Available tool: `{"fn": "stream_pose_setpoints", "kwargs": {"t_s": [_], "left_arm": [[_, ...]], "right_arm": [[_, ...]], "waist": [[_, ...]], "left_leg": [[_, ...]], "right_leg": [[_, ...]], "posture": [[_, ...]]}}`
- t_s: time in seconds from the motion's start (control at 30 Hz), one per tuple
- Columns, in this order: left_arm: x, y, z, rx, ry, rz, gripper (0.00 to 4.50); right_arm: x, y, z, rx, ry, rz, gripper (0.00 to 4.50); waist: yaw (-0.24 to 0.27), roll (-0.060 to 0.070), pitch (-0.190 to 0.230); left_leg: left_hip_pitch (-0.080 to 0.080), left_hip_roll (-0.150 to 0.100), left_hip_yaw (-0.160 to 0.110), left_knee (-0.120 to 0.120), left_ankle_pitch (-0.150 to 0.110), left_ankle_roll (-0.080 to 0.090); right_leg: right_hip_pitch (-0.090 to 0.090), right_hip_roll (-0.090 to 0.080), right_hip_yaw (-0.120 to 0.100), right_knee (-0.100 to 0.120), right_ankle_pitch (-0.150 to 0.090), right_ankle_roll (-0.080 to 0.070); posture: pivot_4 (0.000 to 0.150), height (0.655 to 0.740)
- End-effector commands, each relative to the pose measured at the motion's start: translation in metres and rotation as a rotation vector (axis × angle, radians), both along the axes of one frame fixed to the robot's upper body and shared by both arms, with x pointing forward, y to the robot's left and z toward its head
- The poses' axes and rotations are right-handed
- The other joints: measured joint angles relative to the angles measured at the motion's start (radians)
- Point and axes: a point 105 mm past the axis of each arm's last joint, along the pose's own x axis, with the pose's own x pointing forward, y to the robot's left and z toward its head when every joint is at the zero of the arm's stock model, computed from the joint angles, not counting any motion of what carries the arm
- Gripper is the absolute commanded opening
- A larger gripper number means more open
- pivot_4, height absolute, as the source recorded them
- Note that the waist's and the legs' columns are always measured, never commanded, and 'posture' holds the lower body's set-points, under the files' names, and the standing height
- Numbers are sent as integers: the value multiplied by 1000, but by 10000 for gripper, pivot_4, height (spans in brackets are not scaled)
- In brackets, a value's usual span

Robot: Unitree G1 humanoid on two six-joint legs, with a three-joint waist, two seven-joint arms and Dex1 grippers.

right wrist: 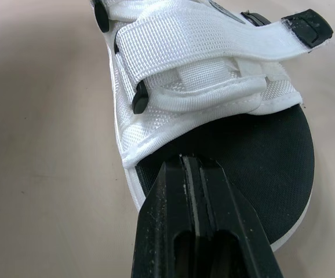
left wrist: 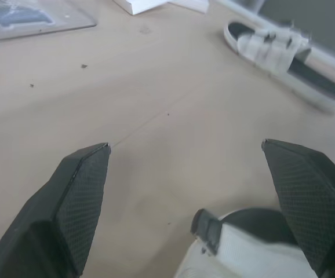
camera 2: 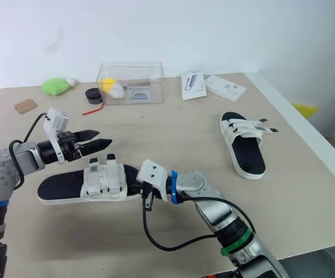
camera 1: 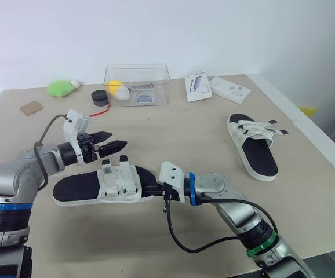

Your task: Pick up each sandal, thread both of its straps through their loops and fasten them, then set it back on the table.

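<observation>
Just beside the straps (camera 1: 120, 179) of the near sandal (camera 1: 77, 187), your left end effector (camera 1: 116, 141) hovers open; your right end effector (camera 1: 149, 189), closed, touches its toe.

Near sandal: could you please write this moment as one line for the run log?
left gripper: open, by strap ends of near sandal | right gripper: shut, tip at its black footbed | far sandal: on table, untouched

beige table (camera 1: 185, 139) | near sandal (camera 1: 75, 188) | far sandal (camera 1: 260, 156) | clear box (camera 1: 137, 81) | green toy (camera 1: 57, 88)
</observation>
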Motion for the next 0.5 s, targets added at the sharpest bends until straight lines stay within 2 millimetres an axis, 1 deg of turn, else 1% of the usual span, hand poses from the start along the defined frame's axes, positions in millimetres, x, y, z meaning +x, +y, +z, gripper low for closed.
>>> {"fn": "stream_pose_setpoints", "kwargs": {"t_s": [0.03, 0.13, 0.17, 0.23, 0.3, 0.4, 0.5], "left_arm": [[-10, -10, 0, 103, -95, -119, 43252], [-16, -12, -12, 198, -122, -193, 43252], [-16, -11, -16, 218, -123, -199, 43252], [-16, -9, -30, 329, -140, -230, 43252], [-13, -5, -39, 397, -155, -226, 43252], [-10, -3, -41, 405, -163, -225, 43252], [-5, 1, -32, 373, -181, -190, 43252]], "right_arm": [[4, -11, -24, -85, 55, -54, 0], [5, -12, -23, -84, 53, -60, 0], [5, -12, -23, -84, 53, -60, 0], [6, -12, -23, -84, 50, -62, 0], [7, -12, -22, -83, 47, -64, 0], [8, -13, -19, -77, 40, -70, 0], [12, -17, -8, -29, 32, -83, 0]], "waist": [[0, 0, 0], [1, 0, 0], [1, 0, 0], [1, 0, 0], [1, 0, 0], [1, 0, 0], [1, 0, 0]], "left_leg": [[0, 0, 0, 0, 0, 0], [-1, 0, 0, 0, 0, 0], [-1, 0, 0, 0, 0, 0], [-1, 0, 0, 0, 0, 0], [-1, 0, 0, 0, 0, 0], [-1, 0, 0, 0, 0, 0], [-1, 0, 0, 0, 0, 0]], "right_leg": [[0, 0, 0, 0, 0, 0], [-1, 0, 0, 0, 0, 0], [-1, 0, 0, 0, 0, 0], [-1, 0, 0, 0, 0, 0], [-1, 0, 0, 0, 0, -1], [-1, 0, 0, 0, 0, 0], [-1, 0, 0, 0, 0, 0]], "posture": [[1500, 7400], [1500, 7400], [1500, 7400], [1500, 7400], [1500, 7400], [1500, 7400], [1500, 7400]]}}
